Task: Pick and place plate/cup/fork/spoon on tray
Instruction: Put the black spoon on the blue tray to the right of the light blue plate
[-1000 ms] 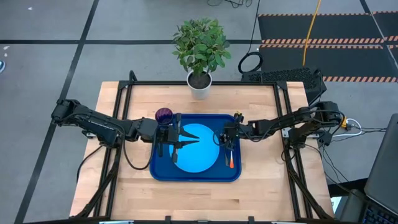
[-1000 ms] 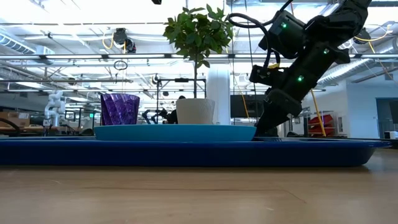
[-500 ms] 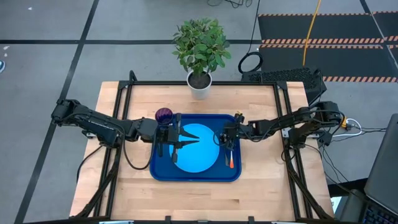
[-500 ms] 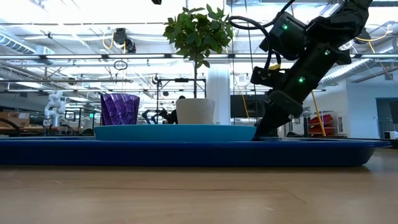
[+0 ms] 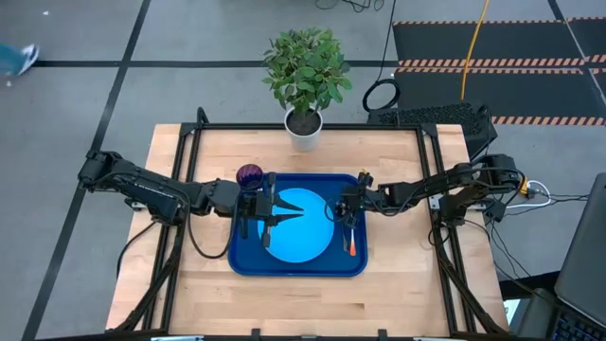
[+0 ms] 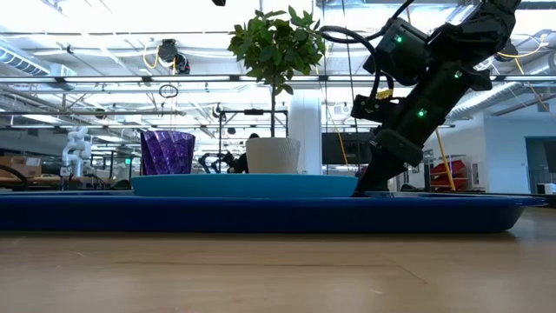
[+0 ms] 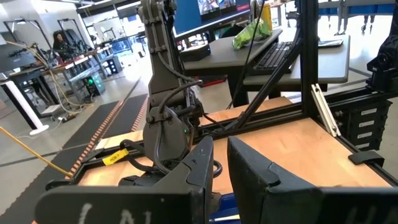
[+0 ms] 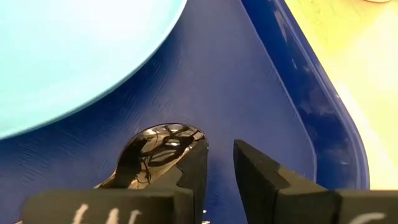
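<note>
Right end effector [image 8: 219,163] low over tray [image 5: 355,189], beside plate [image 5: 298,227] — fingers narrowly parted, spoon [image 8: 158,149] against one finger. Left end effector [image 5: 267,220] over plate — narrow gap.

A shoe [image 5: 19,59] has come into view on the floor, far left.

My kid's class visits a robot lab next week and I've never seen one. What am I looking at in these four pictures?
It is a robot with two dark arms at a wooden table. One camera looks straight down, one sits at table height, one rides each wrist. A blue tray holds a light-blue plate and an orange-handled fork; a purple cup stands at its corner by the left arm. The left gripper is over the plate, empty. The right gripper is down beside a spoon on the tray, holding nothing.
</note>
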`<control>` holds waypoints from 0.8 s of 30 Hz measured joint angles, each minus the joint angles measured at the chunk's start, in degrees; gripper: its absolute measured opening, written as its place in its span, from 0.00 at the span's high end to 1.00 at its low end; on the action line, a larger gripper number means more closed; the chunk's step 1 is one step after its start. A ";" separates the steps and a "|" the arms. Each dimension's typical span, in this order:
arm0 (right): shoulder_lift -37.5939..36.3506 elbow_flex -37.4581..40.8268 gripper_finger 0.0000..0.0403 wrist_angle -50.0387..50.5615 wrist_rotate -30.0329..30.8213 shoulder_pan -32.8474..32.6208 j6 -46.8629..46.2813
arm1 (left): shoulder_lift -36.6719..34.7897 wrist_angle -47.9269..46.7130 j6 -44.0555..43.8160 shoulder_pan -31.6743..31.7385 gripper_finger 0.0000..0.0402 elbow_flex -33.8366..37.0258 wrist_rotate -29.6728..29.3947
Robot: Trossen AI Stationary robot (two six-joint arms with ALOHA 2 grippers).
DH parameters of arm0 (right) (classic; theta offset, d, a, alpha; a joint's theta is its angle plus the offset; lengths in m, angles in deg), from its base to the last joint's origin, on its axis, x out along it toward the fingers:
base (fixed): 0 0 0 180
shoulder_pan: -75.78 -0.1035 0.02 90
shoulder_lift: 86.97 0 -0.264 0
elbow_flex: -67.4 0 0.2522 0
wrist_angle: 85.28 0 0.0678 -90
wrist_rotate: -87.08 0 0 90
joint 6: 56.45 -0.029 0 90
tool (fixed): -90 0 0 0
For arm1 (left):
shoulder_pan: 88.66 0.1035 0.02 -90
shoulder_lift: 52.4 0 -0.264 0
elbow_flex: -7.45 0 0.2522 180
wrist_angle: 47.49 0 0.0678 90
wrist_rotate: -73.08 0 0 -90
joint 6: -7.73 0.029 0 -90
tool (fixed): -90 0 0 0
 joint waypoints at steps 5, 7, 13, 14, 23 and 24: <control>0.00 0.00 0.82 -0.04 -0.04 0.00 -0.44 | 0.00 0.00 0.00 0.01 0.87 0.00 0.00; 0.00 0.00 0.82 -0.04 -0.04 0.00 -0.44 | 0.00 -0.02 0.00 0.00 0.87 0.00 0.00; 0.00 0.00 0.82 -0.04 -1.80 0.14 -1.97 | 0.00 0.00 0.02 0.01 0.87 0.00 0.00; 0.00 0.00 0.82 -0.04 -2.39 0.16 -2.13 | 0.00 -0.01 0.02 0.01 0.87 0.00 0.00; 0.00 0.00 0.82 -0.04 -2.79 0.24 -2.31 | 0.00 0.00 0.02 0.01 0.87 0.00 0.00; 0.00 0.00 0.82 -0.04 -2.80 0.24 -2.46 | 0.00 -0.01 0.02 0.00 0.87 0.00 0.00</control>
